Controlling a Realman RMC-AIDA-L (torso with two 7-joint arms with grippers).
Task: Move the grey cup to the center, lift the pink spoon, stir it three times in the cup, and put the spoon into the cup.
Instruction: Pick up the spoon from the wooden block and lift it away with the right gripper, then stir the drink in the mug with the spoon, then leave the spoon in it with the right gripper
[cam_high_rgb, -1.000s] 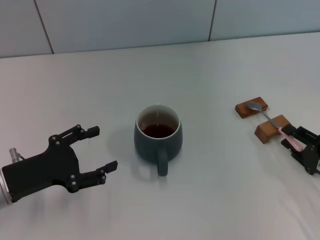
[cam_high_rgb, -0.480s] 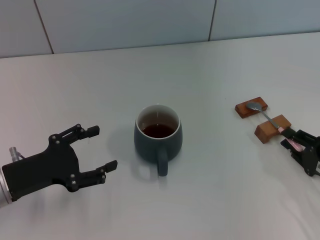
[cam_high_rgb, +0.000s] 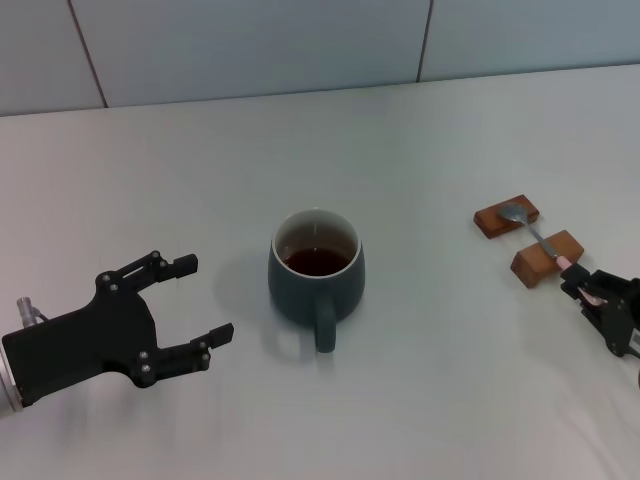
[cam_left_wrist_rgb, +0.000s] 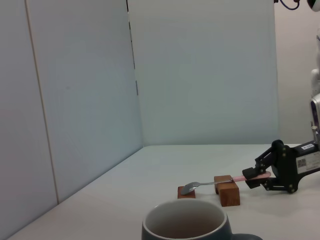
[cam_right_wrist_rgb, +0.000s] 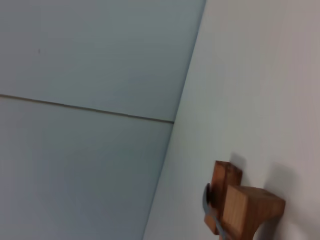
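Observation:
The grey cup (cam_high_rgb: 316, 268) stands mid-table with dark liquid inside and its handle toward me; its rim also shows in the left wrist view (cam_left_wrist_rgb: 184, 226). My left gripper (cam_high_rgb: 206, 297) is open and empty, left of the cup and apart from it. The pink spoon (cam_high_rgb: 540, 243) lies across two wooden blocks at the right, with its silver bowl on the far block. My right gripper (cam_high_rgb: 590, 290) is shut on the end of the pink handle just past the near block. The left wrist view shows the spoon (cam_left_wrist_rgb: 210, 184) level on the blocks, with the right gripper (cam_left_wrist_rgb: 255, 178) clamped on it.
The far wooden block (cam_high_rgb: 506, 217) and the near wooden block (cam_high_rgb: 546, 259) stand close together under the spoon; both also show in the right wrist view (cam_right_wrist_rgb: 247, 210). A pale panelled wall (cam_high_rgb: 300, 40) runs along the table's far edge.
My right gripper has slid slightly right and toward me with the spoon handle. The spoon and both blocks have shifted a little right. The left arm and cup have not moved.

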